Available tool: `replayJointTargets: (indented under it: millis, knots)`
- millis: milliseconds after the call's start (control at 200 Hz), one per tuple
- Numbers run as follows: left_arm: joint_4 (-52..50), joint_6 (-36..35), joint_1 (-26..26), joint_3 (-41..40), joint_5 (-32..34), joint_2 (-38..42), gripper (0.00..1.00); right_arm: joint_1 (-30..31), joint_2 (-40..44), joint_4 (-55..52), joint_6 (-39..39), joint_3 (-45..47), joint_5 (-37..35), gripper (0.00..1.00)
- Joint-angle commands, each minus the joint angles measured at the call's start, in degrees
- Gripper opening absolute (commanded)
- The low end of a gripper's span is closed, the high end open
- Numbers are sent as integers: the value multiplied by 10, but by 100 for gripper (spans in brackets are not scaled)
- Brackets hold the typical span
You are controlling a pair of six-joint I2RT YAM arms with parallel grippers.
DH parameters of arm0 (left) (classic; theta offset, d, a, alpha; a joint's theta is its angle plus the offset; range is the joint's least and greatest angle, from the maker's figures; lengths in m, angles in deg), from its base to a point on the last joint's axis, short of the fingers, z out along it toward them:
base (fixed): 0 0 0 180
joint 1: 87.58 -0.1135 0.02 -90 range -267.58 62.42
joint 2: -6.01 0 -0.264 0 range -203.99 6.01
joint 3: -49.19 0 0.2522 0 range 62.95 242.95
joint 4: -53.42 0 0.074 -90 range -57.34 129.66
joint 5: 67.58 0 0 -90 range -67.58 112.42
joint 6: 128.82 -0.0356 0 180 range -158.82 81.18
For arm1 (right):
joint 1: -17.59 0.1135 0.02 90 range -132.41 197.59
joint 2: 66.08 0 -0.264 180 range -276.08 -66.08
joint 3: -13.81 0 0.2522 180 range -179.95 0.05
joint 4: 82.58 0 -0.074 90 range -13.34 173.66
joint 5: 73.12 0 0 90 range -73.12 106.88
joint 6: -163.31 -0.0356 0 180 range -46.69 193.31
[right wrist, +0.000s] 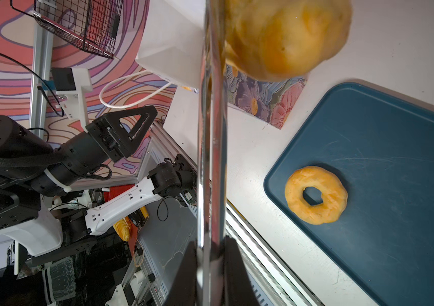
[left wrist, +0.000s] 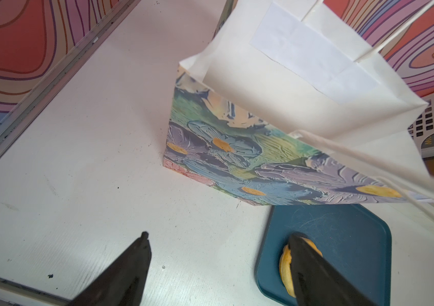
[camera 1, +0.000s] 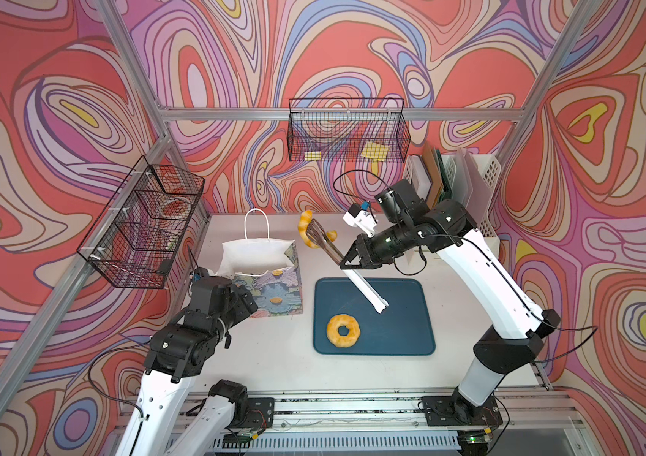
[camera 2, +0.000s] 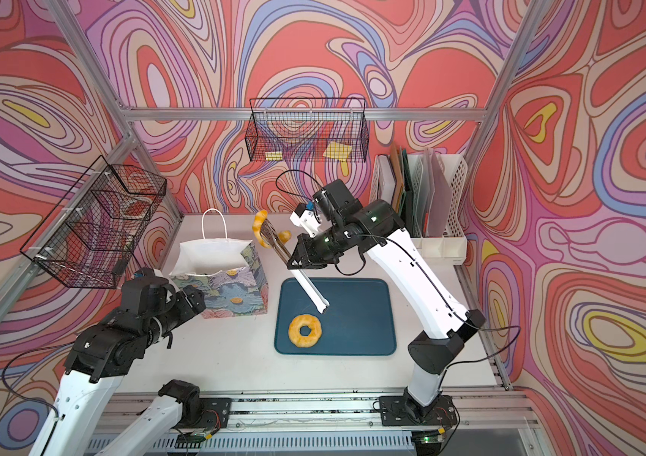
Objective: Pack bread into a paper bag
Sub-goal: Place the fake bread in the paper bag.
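The paper bag [camera 1: 254, 252] [camera 2: 210, 252] [left wrist: 276, 92] [right wrist: 170, 45] stands upright and open at the back left of the table, its flowered side facing forward. My right gripper [camera 1: 347, 263] [camera 2: 293, 262] [right wrist: 210, 241] is shut on metal tongs [camera 1: 329, 246] [right wrist: 211, 132]. The tongs pinch a curved croissant [camera 1: 304, 231] [camera 2: 260, 231] [right wrist: 284, 37] in the air just right of the bag's mouth. A ring doughnut [camera 1: 343, 331] [camera 2: 305, 331] [right wrist: 316, 194] [left wrist: 284, 262] lies on the blue tray [camera 1: 404, 316] [left wrist: 343, 238]. My left gripper [camera 1: 250, 304] [left wrist: 219, 235] [right wrist: 141, 124] is open beside the bag's front left corner and holds nothing.
A black wire basket [camera 1: 143, 225] hangs on the left wall and another [camera 1: 349, 130] on the back wall. A white perforated file rack [camera 1: 467, 185] with boards stands at the back right. Aluminium frame rails edge the table.
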Motion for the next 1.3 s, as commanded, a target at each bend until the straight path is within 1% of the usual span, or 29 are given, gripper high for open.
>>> replayJointTargets:
  millis: [0, 115, 315, 386, 661, 976, 1127, 1297]
  knots:
    - [4, -3, 1, 15, 2, 3, 87, 30, -38, 31, -12, -41, 11, 14]
    - [2, -4, 1, 14, 4, 7, 87, 57, -73, 32, -12, -94, 13, 14]
    - [1, -3, 1, 12, 3, 7, 87, 71, -113, 36, -16, -156, 25, 14]
    - [2, -3, 1, 11, 3, 6, 87, 74, -111, 52, -22, -145, 30, 14]
    - [8, -2, 1, 1, -4, 5, 87, 103, -116, 149, -37, -52, 58, 14]
    - [3, -5, 1, 3, 2, 11, 87, 111, -159, 165, -25, -77, 59, 14]
    - [6, -5, 1, 1, -2, 10, 87, 112, -182, 149, -12, -76, 48, 14]
    - [7, -6, 1, -1, -1, 8, 87, 112, -199, 134, -5, -82, 38, 17]
